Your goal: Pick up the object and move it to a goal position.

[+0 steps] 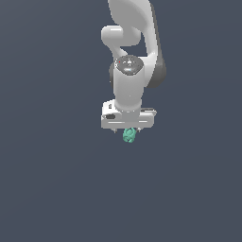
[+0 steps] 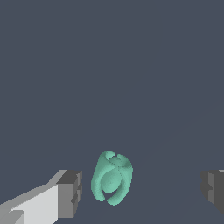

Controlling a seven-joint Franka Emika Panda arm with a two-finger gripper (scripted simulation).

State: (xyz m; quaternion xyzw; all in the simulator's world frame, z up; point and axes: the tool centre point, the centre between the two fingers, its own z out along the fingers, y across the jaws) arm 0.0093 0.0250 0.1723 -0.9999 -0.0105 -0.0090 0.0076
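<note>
Plain, matte, dark slate-grey ground surface [image 1: 52,189] seen throughout exterior view; same uniform grey surface [image 2: 109,65] shown in wrist view, unmarked.

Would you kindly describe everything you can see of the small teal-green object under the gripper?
The teal-green object is a small, lumpy, roundish blob with faceted lobes and a matte, plastic-like look. In the wrist view it sits between the two dark fingertip pads, nearer one than the other, with a visible gap on each side, so nothing grips it. In the exterior view it shows just below the white gripper, partly hidden. It appears to rest on the plain dark grey surface.
</note>
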